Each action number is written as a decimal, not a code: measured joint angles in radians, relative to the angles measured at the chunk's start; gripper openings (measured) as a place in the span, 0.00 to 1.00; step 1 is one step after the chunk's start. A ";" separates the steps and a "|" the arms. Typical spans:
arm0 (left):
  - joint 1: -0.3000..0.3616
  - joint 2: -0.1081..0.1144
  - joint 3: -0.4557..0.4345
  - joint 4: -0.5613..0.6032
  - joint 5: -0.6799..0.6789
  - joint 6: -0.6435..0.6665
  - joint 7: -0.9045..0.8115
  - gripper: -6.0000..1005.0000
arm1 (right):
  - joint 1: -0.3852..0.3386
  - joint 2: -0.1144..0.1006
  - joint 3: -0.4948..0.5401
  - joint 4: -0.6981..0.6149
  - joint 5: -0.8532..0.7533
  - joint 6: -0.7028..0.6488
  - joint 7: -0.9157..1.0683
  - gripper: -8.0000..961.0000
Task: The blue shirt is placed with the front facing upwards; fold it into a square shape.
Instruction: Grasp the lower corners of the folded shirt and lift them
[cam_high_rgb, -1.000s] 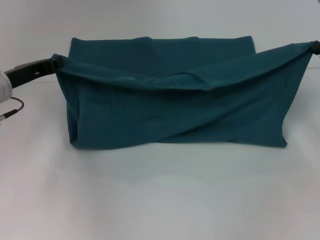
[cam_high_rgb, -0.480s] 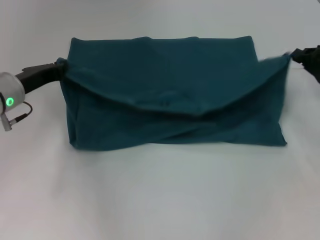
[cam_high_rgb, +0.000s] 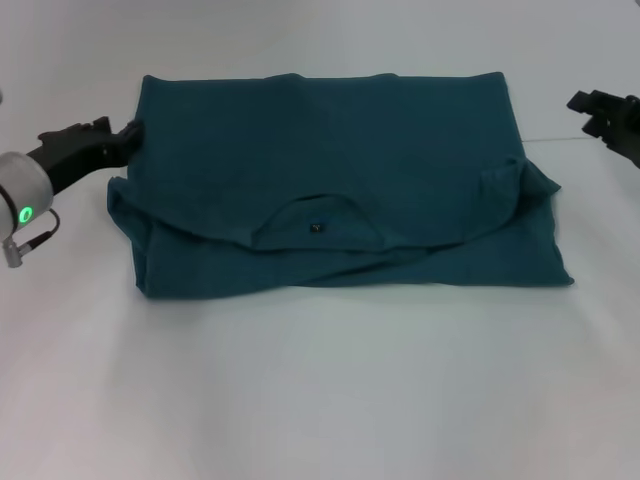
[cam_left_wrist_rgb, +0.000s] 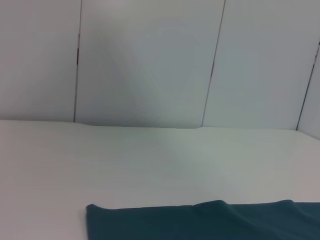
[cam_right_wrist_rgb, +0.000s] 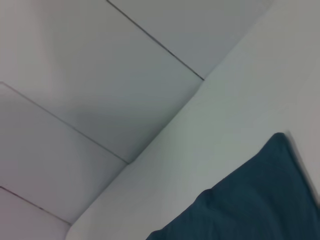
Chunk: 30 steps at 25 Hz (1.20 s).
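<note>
The blue shirt (cam_high_rgb: 330, 140) lies folded in a wide rectangle on the white table (cam_high_rgb: 320, 390). Its top layer is doubled toward the front, with the collar and small dark label (cam_high_rgb: 316, 227) showing near the front fold. My left gripper (cam_high_rgb: 118, 138) hovers at the shirt's far left corner, open, with its tip right at the cloth edge. My right gripper (cam_high_rgb: 592, 108) is open and holds nothing; it stands apart from the shirt's far right corner. A strip of the shirt (cam_left_wrist_rgb: 200, 220) shows in the left wrist view. One corner of the shirt (cam_right_wrist_rgb: 250, 200) shows in the right wrist view.
White panelled walls (cam_left_wrist_rgb: 150, 60) rise behind the table. Bare table surface stretches in front of the shirt and to both sides.
Both grippers have let go of the lifted edge. The cloth has dropped flat onto the lower layer, exposing the collar. The right gripper has moved a little to the left.
</note>
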 joint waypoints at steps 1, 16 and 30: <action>0.008 0.000 0.005 0.009 0.002 0.010 -0.007 0.28 | -0.009 -0.001 -0.001 -0.009 0.000 -0.015 -0.001 0.38; 0.338 -0.039 0.473 0.339 0.074 0.204 -0.365 0.64 | -0.170 0.012 0.006 -0.062 0.000 -0.211 -0.163 0.62; 0.313 -0.036 0.491 0.280 0.209 0.164 -0.450 0.58 | -0.194 0.014 -0.008 -0.063 -0.008 -0.249 -0.171 0.62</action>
